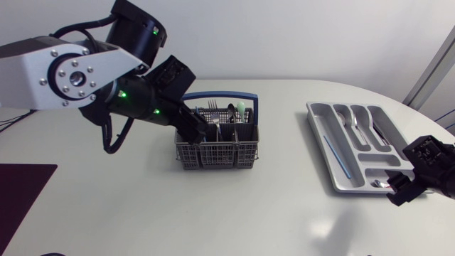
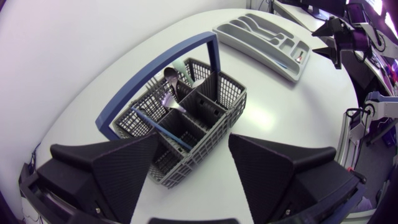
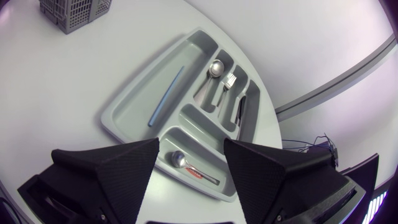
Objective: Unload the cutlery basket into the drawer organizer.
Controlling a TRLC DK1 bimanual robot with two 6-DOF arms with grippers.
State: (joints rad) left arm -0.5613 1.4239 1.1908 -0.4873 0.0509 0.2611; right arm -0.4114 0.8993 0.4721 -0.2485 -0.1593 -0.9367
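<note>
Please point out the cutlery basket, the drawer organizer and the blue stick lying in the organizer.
cutlery basket [image 1: 217,155]: head view, front mesh wall.
drawer organizer [image 3: 134,109]: right wrist view, bare floor of long compartment.
blue stick [image 3: 166,96]: right wrist view, its middle.

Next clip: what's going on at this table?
Two robot arms are partway through unloading a cutlery basket into a drawer organizer. The left gripper hangs open over the basket, which holds a blue rod, a spoon and other pieces. The right gripper is open above the organizer's cross compartment, where a small spoon lies. A second blue rod, a large spoon and a fork already lie in the long compartments.
</note>
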